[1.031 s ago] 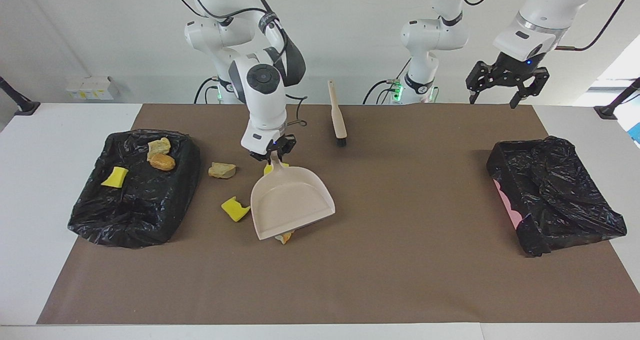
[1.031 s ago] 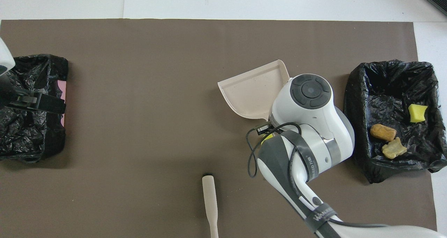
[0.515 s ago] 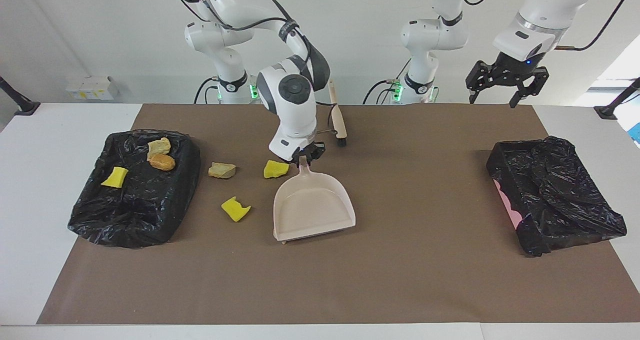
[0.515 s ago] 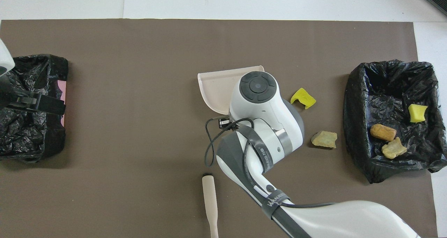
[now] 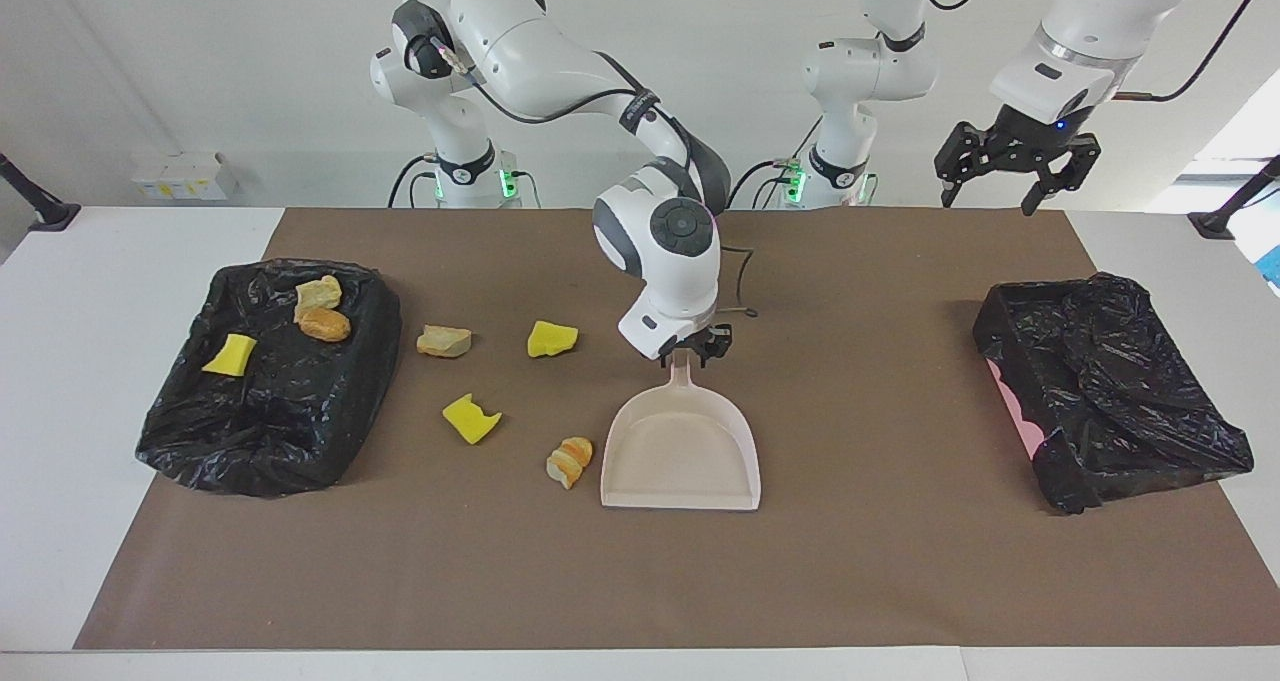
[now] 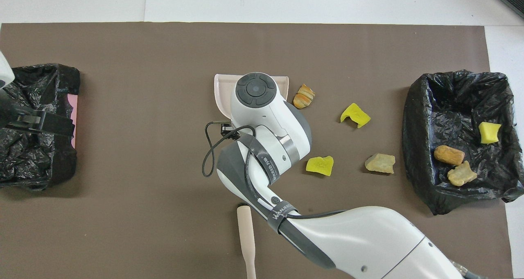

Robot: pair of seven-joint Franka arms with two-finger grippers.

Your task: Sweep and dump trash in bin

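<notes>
The beige dustpan (image 5: 680, 456) lies flat in the middle of the brown mat, mouth away from the robots; in the overhead view only its rim (image 6: 222, 91) shows past the arm. My right gripper (image 5: 688, 353) is at the tip of its handle. Loose trash lies beside it toward the right arm's end: an orange bread chunk (image 5: 570, 461), two yellow scraps (image 5: 471, 418) (image 5: 552, 338) and a tan chunk (image 5: 444, 341). Three more scraps lie in the black-lined bin (image 5: 200, 441) at the right arm's end. My left gripper (image 5: 985, 204) hangs open and waits, high over the left arm's end.
The beige brush handle (image 6: 246, 238) lies on the mat near the robots, under the right arm; its bristles are hidden. A second black-bagged bin (image 5: 1100, 391) with a pink edge sits at the left arm's end. White table (image 5: 60, 361) borders the mat.
The right arm carried the dustpan toward the left arm's end and set it down flat, uncovering the orange chunk and a yellow scrap. The left arm has not moved.
</notes>
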